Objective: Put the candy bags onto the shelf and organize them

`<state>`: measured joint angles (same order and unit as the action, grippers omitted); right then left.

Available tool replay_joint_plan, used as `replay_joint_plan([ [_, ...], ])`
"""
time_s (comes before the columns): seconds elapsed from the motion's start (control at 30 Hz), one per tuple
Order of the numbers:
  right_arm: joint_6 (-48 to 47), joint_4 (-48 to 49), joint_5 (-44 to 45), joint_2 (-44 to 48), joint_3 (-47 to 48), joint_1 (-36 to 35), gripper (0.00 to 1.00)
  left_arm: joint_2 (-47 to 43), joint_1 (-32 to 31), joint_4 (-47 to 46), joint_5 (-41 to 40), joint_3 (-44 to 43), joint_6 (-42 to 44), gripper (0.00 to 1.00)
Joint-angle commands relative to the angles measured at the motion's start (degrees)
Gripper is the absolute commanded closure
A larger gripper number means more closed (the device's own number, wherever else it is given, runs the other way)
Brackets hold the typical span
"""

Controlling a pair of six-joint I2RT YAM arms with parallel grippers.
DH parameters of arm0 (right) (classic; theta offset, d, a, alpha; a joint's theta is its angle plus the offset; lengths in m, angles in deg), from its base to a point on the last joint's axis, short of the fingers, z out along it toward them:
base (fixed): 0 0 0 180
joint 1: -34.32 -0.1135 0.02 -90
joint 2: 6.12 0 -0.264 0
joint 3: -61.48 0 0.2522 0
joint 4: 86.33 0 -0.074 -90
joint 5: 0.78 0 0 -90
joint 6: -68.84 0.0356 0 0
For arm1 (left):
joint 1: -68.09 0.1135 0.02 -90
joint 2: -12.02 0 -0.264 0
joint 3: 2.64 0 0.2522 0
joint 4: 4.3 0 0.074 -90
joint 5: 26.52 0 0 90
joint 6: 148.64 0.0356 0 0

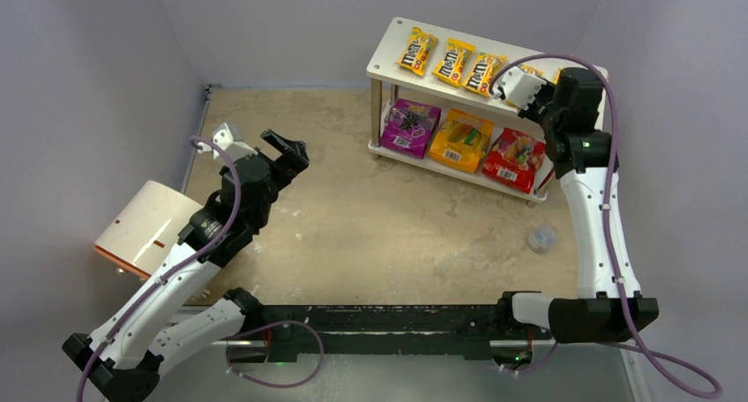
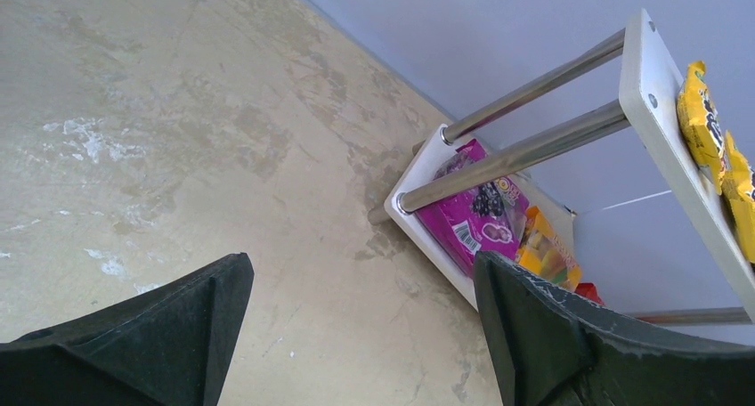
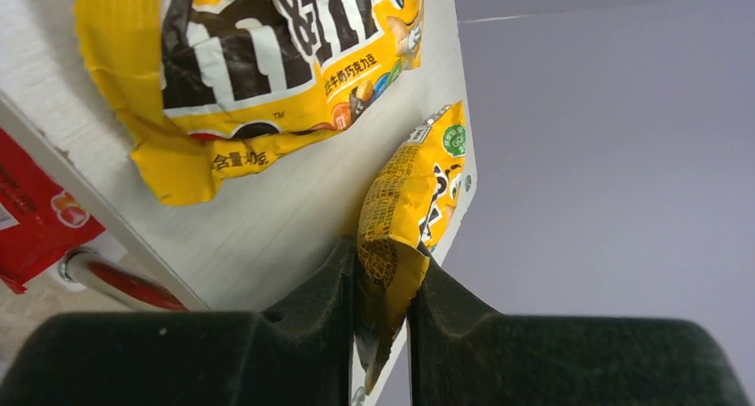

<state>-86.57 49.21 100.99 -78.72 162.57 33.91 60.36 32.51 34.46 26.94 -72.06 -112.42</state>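
Observation:
The shelf stands at the far right. Its top board carries three yellow M&M's packets in a row, and a fourth is half hidden by my right wrist. On the lower board lie the purple bag, the orange bag and the red bag. My right gripper is over the top board's right end, shut on a yellow packet that stands on edge. My left gripper hangs wide open over the table left of the shelf, holding nothing.
A white-and-tan cylinder lies at the table's left edge beside my left arm. A small clear round object sits on the table in front of the shelf, close to my right arm. Grey walls close in on three sides.

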Motion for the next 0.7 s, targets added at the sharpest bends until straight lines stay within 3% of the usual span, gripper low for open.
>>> replay_joint_plan([
  [0.0,-6.02,-2.12,-4.46,2.94,-1.67,0.23,0.87,-1.1,0.25,-0.56,-1.62,0.02,1.43,0.0],
  [0.13,-6.55,-3.21,-4.5,2.71,-1.21,0.23,0.7,-1.42,0.25,-0.38,-1.47,0.02,1.59,0.0],
  [0.23,-6.65,-4.67,-5.02,2.42,-0.37,0.23,0.49,-1.7,0.3,-0.32,-1.46,0.02,1.7,0.0],
  [0.5,-7.2,-10.28,-11.39,5.38,2.05,0.23,0.23,-1.52,0.32,-0.56,-1.15,0.18,1.83,0.0],
  [0.6,-7.92,-12.77,-17.36,7.23,2.66,0.23,0.16,-1.11,0.32,-0.55,-0.61,0.29,1.87,0.0],
  [0.67,-7.56,-12.97,-22.15,8.62,2.63,0.21,0.06,-0.91,0.33,-0.63,-0.43,0.24,2.19,0.0],
])
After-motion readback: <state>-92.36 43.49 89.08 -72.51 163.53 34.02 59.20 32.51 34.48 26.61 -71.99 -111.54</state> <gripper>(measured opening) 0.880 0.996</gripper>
